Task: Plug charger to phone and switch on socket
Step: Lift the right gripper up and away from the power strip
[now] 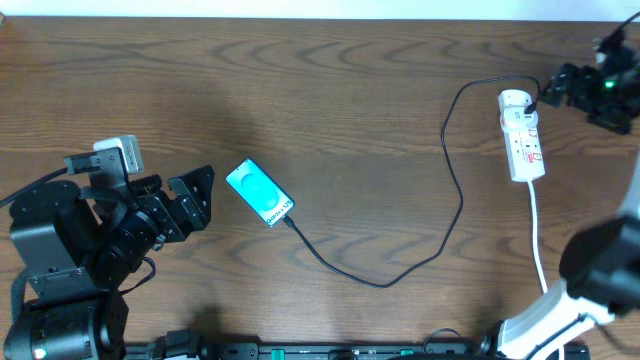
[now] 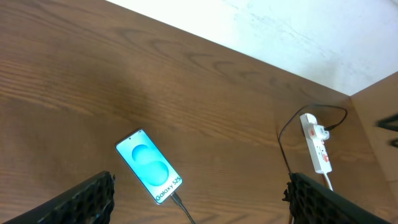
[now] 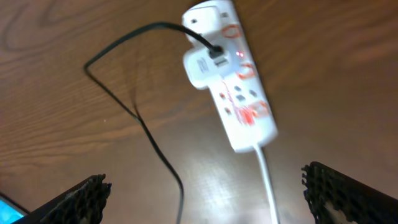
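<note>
The phone (image 1: 259, 193) lies flat on the wooden table, turquoise screen up, and also shows in the left wrist view (image 2: 149, 167). The charger cable (image 1: 380, 284) runs from the phone's lower end in a long loop to a white adapter on the socket strip (image 1: 523, 135). Its black plug tip (image 2: 176, 200) sits in the phone's bottom edge. My left gripper (image 1: 193, 197) is open and empty, just left of the phone. My right gripper (image 1: 556, 92) is open and empty, just right of the strip's far end. In the right wrist view the strip (image 3: 233, 81) shows red markings, the brightest near its lead end.
The strip's white lead (image 1: 538, 235) runs toward the front edge near my right arm's base. A pale wall borders the table's far side (image 2: 280, 37). The charger cable (image 3: 143, 124) crosses the table left of the strip.
</note>
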Action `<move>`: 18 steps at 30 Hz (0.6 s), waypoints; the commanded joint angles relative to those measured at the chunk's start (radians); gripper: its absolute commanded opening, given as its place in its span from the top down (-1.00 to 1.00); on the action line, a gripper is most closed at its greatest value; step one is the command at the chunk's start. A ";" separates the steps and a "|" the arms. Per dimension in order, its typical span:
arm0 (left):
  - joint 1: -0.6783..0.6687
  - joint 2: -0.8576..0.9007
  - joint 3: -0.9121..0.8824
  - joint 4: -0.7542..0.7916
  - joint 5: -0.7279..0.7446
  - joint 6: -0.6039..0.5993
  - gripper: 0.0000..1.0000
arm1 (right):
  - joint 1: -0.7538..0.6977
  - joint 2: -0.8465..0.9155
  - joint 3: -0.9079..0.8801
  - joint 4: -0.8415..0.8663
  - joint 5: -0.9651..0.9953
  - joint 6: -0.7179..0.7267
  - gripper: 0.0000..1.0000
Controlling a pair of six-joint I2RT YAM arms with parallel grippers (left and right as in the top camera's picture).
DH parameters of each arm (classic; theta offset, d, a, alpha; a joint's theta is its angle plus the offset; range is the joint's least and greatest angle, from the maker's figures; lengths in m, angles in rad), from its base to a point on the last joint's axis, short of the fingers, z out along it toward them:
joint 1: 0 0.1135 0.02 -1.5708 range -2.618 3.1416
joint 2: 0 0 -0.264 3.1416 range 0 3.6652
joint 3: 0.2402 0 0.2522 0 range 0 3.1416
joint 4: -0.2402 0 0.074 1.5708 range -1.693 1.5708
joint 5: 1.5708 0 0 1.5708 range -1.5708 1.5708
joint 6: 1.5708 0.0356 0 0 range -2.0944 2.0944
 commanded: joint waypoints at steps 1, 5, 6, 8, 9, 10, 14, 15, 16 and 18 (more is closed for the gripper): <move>0.003 0.001 0.021 -0.002 -0.012 0.010 -0.77 | 0.005 -0.124 0.017 -0.045 0.113 0.049 -0.99; 0.003 0.001 0.021 -0.002 -0.012 0.010 -0.77 | 0.005 -0.240 0.017 -0.085 0.113 0.049 -0.99; 0.003 0.001 0.021 -0.002 -0.013 0.010 -0.77 | 0.005 -0.263 0.017 -0.095 0.113 0.048 -0.99; 0.003 0.001 0.021 -0.002 -0.013 0.010 -0.77 | 0.005 -0.305 0.017 -0.103 0.113 0.048 -0.99; 0.003 0.001 0.021 -0.002 -0.013 0.010 -0.78 | 0.005 -0.319 0.017 -0.104 0.113 0.048 -0.98; 0.003 0.001 0.021 -0.002 -0.013 0.010 -0.77 | 0.005 -0.333 0.017 -0.104 0.113 0.048 -0.98; 0.003 0.001 0.021 -0.002 -0.013 0.010 -0.77 | 0.005 -0.358 0.017 -0.115 0.113 0.048 -0.99; 0.003 0.001 0.021 -0.002 -0.013 0.010 -0.77 | 0.005 -0.359 0.017 -0.116 0.113 0.048 -0.99; 0.003 0.001 0.021 -0.002 -0.013 0.010 -0.77 | 0.005 -0.359 0.017 -0.116 0.113 0.048 -0.99; 0.003 0.001 0.021 -0.002 -0.013 0.010 -0.77 | 0.005 -0.357 0.017 -0.115 0.113 0.048 -0.98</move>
